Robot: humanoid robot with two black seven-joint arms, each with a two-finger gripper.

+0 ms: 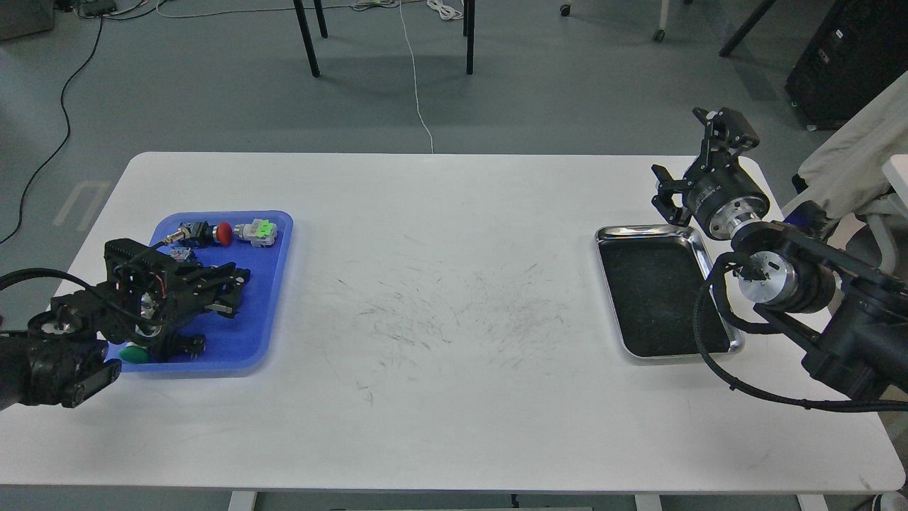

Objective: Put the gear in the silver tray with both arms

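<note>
The silver tray (702,250) lies at the table's right side, its dark floor bare. My right gripper (678,143) hangs open just beyond the tray's far right corner, raised off the table, with nothing between its fingers. My left gripper (237,289) reaches over the blue tray (269,312) at the left, its two fingers a little apart above the tray floor. Several small parts lie in that tray: a red-capped button (221,233), a green and grey switch (257,231), a green-capped piece (132,353) and a black piece (183,345). Which of them is the gear I cannot tell.
The white table (454,397) carries dark scuff marks in its middle. Black cables loop from my right arm (780,277) over the silver tray's near right corner. Chair legs and floor cables lie beyond the table's far edge.
</note>
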